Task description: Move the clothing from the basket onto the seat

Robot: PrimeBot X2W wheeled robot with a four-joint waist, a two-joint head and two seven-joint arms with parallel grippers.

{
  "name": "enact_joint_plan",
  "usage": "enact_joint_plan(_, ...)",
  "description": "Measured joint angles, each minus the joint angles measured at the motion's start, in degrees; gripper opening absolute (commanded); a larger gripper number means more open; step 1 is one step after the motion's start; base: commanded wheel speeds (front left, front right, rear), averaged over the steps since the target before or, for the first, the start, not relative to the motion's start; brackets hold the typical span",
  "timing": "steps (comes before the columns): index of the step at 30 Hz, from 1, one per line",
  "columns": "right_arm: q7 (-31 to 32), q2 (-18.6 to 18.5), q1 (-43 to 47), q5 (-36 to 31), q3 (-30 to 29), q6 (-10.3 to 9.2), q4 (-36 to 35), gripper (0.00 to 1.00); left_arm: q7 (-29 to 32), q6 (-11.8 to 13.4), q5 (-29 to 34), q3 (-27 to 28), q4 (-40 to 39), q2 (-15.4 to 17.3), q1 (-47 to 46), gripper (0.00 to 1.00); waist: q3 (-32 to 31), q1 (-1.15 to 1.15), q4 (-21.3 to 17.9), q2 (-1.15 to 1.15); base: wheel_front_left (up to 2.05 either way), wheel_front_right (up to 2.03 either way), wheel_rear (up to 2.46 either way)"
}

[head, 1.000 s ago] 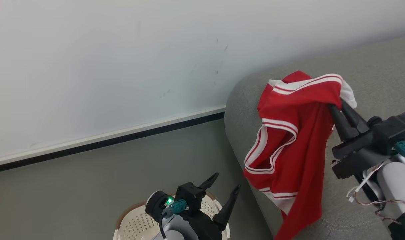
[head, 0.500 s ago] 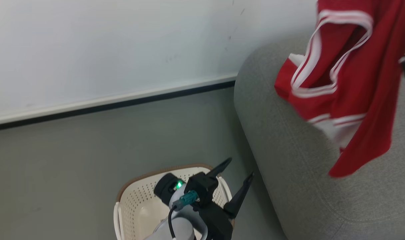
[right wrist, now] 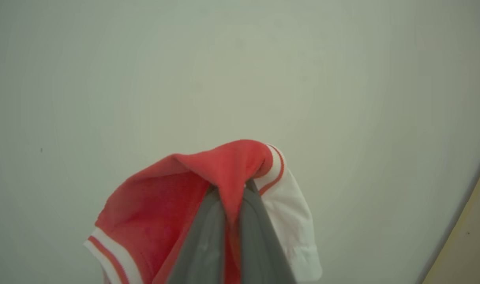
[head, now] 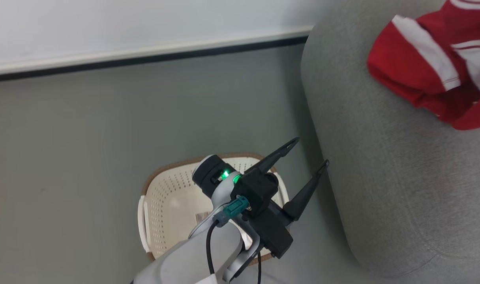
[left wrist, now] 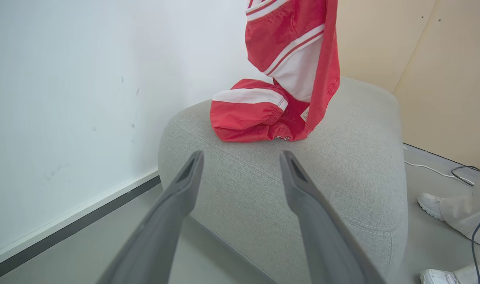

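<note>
Red clothing (head: pixel 421 75) lies on top of the seat (head: pixel 382 177), towards its wall-side edge. In the left wrist view the bunched lower part of a garment (left wrist: pixel 248 118), with a white band, rests on the seat's top. The upper part of the same garment (left wrist: pixel 291 43) hangs above the seat, running down into the bunched part. The right gripper (right wrist: pixel 229 188) is clamped on a fold of the hanging garment, fingers pressed together with red cloth between them and white striped trim draped beside them. The left gripper (head: pixel 312 150) hovers just beside the seat's rounded side, over the basket (head: pixel 165 185), jaws spread wide and holding nothing. The basket stands on the grey floor (head: pixel 86 138) close beside the seat. A person's white shoe (left wrist: pixel 431 205) is on the floor at the seat's other side.
</note>
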Motion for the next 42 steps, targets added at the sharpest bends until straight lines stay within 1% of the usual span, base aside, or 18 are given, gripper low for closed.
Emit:
enact_joint_plan(4,0.65,0.19,-1.49,-0.59,0.02,-0.11,3.76,0.0,0.0,0.0,1.02,-0.15,-1.83,0.33,-1.41,1.0,3.38,0.0,0.96,0.0,0.0,0.0,0.0)
enact_joint_plan(6,0.62,1.11,-1.5,-0.74,-0.01,-0.91,6.49,0.0,0.0,0.01,2.58,-0.32,-3.04,0.48,-2.69,1.0,5.94,0.0,1.62,0.0,0.0,0.0,0.0)
enact_joint_plan(10,0.55,4.49,-0.59,-0.19,0.12,-1.93,10.21,0.0,0.01,0.51,3.48,-0.3,-4.21,1.55,-3.98,1.0,9.42,0.0,2.35,0.0,0.0,0.0,0.0)
enact_joint_plan(14,0.1,7.0,2.21,1.31,-0.08,-3.43,15.39,0.0,0.03,0.51,4.13,-0.25,-4.42,2.49,-5.24,1.0,12.78,0.0,2.8,0.01,0.0,0.0,0.0)
enact_joint_plan(16,-0.49,8.2,3.49,1.31,-0.04,-3.85,17.82,0.0,0.02,0.51,4.42,-0.2,-4.25,2.87,-5.77,1.0,14.28,0.0,2.91,0.01,0.0,0.0,0.0)
enact_joint_plan(20,-2.04,9.66,4.47,1.66,0.04,-3.9,20.85,0.0,0.02,0.51,4.49,-0.16,-3.98,3.36,-5.99,1.0,16.38,0.0,2.88,0.01,0.0,0.0,0.0)
enact_joint_plan(24,-3.85,10.76,4.32,1.71,0.32,-3.91,22.97,0.0,0.02,0.52,4.64,-0.11,-3.52,3.93,-6.0,1.0,17.0,0.0,2.11,0.01,0.0,0.0,0.0)
enact_joint_plan(25,-4.36,10.87,4.3,1.71,0.37,-3.91,23.42,0.08,0.02,0.52,4.64,-0.11,-3.42,3.93,-6.0,1.0,16.96,0.0,1.88,0.01,0.0,0.0,0.0)
enact_joint_plan(26,-4.87,10.9,4.28,1.71,0.43,-3.88,23.83,0.26,0.02,0.52,4.64,-0.12,-3.32,3.88,-6.0,1.0,16.87,-0.01,1.67,0.0,0.0,0.0,0.0)
enact_joint_plan(28,-5.69,11.03,4.11,1.7,0.75,-3.86,24.73,0.47,0.02,0.52,4.64,-0.11,-3.07,3.88,-6.0,1.0,16.56,-0.01,1.37,0.0,0.0,0.0,0.0)
enact_joint_plan(30,-6.32,11.6,3.96,1.7,1.08,-3.77,25.35,0.92,0.02,0.51,4.64,-0.09,-2.59,3.9,-5.99,1.0,16.11,-0.01,1.06,0.0,0.0,0.0,0.0)
enact_joint_plan(31,-6.6,11.91,3.96,1.68,1.29,-3.53,25.59,0.92,0.02,0.51,4.64,-0.08,-2.32,3.92,-5.97,1.0,15.84,-0.01,0.91,0.0,0.0,0.0,0.0)
enact_joint_plan(32,-6.92,12.15,3.96,1.67,1.48,-3.27,25.83,1.0,0.02,0.51,4.64,-0.08,-2.09,3.93,-5.93,1.0,15.53,-0.01,0.74,0.0,0.0,0.0,0.0)
enact_joint_plan(39,-8.26,12.39,5.43,1.18,2.7,-2.14,27.25,1.0,0.01,0.46,4.23,0.14,-0.02,3.7,-5.15,1.0,12.57,-0.01,-0.24,0.0,0.0,0.0,0.0)
enact_joint_plan(42,-8.38,13.14,6.7,1.16,3.3,-1.8,27.52,1.0,0.0,0.44,3.39,0.67,0.83,3.56,-4.15,1.0,10.89,-0.02,-0.66,0.0,0.0,0.0,0.0)
